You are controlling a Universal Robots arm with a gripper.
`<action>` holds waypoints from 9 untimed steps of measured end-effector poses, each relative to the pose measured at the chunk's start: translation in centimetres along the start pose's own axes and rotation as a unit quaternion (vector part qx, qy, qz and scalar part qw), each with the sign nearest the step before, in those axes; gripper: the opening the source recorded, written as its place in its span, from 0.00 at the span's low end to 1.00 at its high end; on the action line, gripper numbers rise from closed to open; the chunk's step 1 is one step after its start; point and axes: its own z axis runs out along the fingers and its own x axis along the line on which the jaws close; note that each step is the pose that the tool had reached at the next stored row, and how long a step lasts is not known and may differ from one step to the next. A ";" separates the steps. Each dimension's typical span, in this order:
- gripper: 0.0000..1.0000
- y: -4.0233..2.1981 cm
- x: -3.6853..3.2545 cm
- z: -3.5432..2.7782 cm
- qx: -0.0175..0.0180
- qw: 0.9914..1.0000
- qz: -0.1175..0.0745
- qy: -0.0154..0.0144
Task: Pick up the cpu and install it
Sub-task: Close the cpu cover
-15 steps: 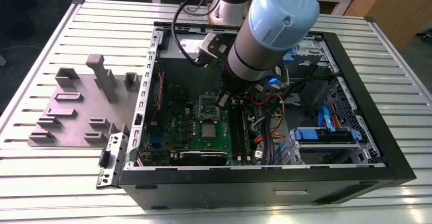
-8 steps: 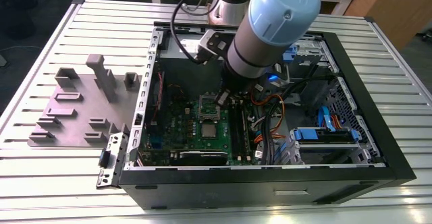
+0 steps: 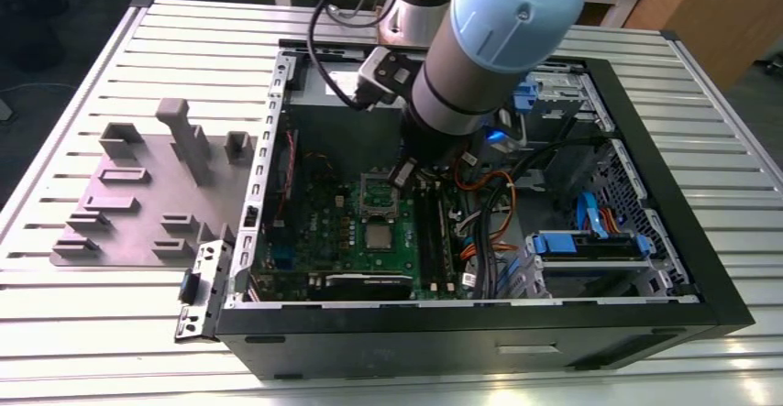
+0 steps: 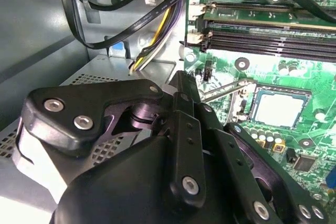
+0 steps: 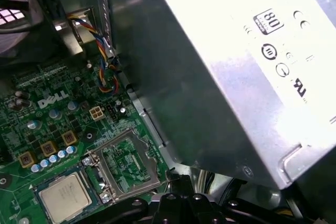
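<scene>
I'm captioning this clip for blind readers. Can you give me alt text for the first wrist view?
A silvery square cpu sits in its socket on a green motherboard, with the socket's metal frame swung open beside it. A large grey box with a white label looms over the board, and a bundle of coloured wires runs down to it.

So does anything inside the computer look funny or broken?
Nothing looks broken. The small square silvery-grey cpu lies flat in its socket on the green motherboard, but the silver metal socket frame beside it is flipped open, not closed over it.
</scene>
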 end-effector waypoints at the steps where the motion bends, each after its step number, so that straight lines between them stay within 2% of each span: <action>1: 0.11 0.03 -0.01 -0.07 0.000 1.000 0.000 0.001; 5: 0.11 0.11 -0.04 -0.32 0.002 1.000 0.000 0.004; 9: 0.11 0.16 -0.06 -0.44 0.006 1.000 0.000 0.010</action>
